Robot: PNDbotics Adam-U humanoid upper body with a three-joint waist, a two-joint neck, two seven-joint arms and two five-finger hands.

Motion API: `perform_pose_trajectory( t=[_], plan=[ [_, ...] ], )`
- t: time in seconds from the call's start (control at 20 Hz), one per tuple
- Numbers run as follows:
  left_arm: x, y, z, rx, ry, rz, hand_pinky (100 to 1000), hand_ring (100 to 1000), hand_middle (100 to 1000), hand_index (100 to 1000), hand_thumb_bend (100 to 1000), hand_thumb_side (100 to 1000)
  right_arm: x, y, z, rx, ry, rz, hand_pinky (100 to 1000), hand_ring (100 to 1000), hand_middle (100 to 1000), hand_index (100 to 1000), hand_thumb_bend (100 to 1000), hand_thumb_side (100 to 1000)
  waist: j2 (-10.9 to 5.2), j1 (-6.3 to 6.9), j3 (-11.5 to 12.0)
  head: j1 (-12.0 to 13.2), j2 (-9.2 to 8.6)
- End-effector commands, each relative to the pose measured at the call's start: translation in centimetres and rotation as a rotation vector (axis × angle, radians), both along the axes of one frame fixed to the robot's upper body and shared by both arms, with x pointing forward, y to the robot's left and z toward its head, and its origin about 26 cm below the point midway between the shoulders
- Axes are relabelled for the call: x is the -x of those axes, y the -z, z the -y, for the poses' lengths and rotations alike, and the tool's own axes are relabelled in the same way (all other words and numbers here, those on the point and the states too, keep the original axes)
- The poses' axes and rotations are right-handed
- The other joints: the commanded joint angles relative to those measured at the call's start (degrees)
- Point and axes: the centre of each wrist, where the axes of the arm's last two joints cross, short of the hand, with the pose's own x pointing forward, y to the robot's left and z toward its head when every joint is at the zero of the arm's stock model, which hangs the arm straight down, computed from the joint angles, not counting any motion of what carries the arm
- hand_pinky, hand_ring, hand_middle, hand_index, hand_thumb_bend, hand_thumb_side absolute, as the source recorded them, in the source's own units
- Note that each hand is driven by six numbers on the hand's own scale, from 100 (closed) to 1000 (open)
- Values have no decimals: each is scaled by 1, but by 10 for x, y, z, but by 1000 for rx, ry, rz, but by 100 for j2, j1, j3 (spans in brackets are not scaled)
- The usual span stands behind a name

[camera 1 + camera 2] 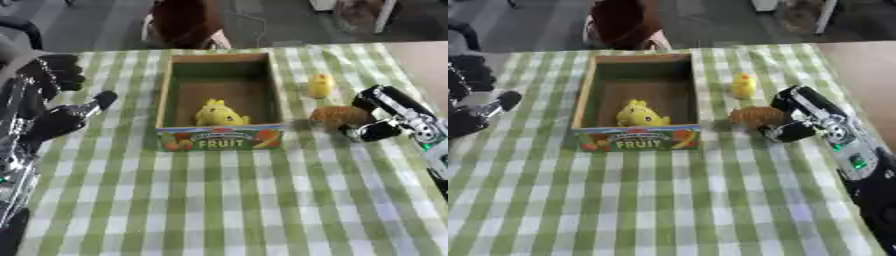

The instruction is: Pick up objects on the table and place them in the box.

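**Right hand at the brown toy**

The right hand (pixel 378 120) is curling its fingers around a brown toy (pixel 339 116) beside the box (pixel 220 137), which is holding a yellow toy (pixel 217 115). The left hand (pixel 54 107) is idling open at the left edge.

Right hand (pixel 378 121) grasping brown toy (pixel 340 117) beside box (pixel 166 90).

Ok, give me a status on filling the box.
Done: one yellow toy lies in the box. In hand: the right hand is at the brown toy, which looks still on the table. Left: that and the small yellow toy. The left hand hovers idle.
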Motion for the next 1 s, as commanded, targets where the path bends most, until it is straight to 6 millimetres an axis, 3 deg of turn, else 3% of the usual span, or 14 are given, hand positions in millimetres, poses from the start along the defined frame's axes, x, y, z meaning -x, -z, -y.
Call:
perform_pose_trajectory(
  t=[0.05, 0.4, 1.0],
  plan=[
    [0, -6, -5, -6, -8, 19, 683, 640, 588, 713, 745, 165, -2, -18, 5, -3, 13, 62, 560, 381, 223, 276, 392, 100, -87, -13, -4, -13, -16],
    [1, -6, -5, -5, -10, 17, 689, 640, 587, 713, 745, 165, -3, -35, 0, -28, -1, 125, 542, 353, 194, 250, 391, 100, -94, -18, -4, -10, -20],
    [0, -3, -2, -2, 5, 10, 694, 639, 587, 712, 739, 164, -14, -122, -43, 15, -130, 348, 552, 360, 202, 256, 381, 100, -159, -29, 24, -44, -2]
  ],
)
